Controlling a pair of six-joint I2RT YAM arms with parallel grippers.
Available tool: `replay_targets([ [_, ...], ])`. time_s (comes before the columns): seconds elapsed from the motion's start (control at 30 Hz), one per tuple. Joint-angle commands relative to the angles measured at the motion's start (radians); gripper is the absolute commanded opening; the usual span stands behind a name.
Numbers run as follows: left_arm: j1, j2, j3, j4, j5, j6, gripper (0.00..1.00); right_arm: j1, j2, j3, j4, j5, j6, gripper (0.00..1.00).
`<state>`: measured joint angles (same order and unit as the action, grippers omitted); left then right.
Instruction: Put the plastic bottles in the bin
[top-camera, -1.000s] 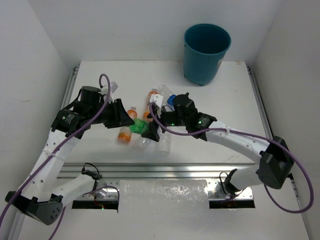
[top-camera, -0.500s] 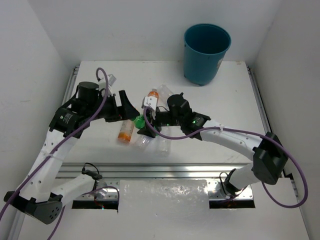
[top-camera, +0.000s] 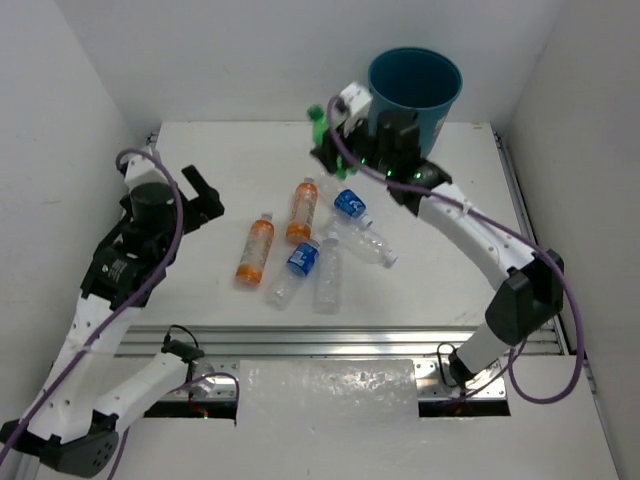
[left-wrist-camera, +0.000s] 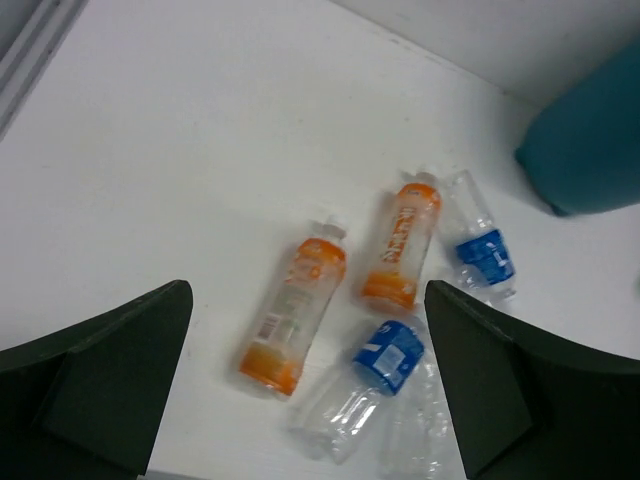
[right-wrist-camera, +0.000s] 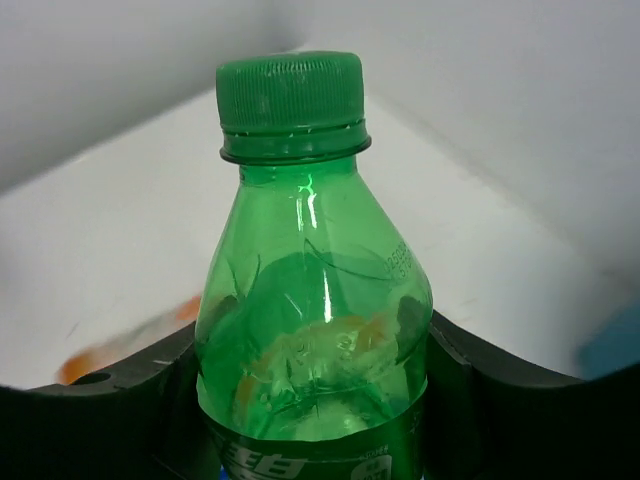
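The right fingers (right-wrist-camera: 110, 400) are clamping the green bottle (right-wrist-camera: 312, 330) around the middle of its body, the bin (top-camera: 408, 130) standing near beside them. Light, thin-walled and probably slick, it is suiting that hold. The left fingers (left-wrist-camera: 105, 365) are hanging apart above six bottles (left-wrist-camera: 295, 315) lying on the bench (left-wrist-camera: 150, 150).

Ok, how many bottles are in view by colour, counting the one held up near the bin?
orange bottles: 2
clear bottles with blue labels: 2
plain clear bottles: 2
green bottle: 1
Total: 7
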<state>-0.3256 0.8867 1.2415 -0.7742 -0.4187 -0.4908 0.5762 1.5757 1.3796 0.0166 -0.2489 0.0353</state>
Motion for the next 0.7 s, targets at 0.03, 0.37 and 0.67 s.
replay_targets([
  [0.03,0.003,-0.031,-0.228,0.159,-0.111,0.060,1.00,-0.183,0.131,0.339,-0.014,0.149,0.095,0.00],
  [0.37,0.014,0.040,-0.378,0.240,0.047,0.095,0.99,-0.386,0.586,0.918,0.076,0.260,-0.007,0.00],
  [0.67,0.019,0.040,-0.395,0.257,0.092,0.103,1.00,-0.489,0.719,0.940,0.174,0.200,0.009,0.68],
])
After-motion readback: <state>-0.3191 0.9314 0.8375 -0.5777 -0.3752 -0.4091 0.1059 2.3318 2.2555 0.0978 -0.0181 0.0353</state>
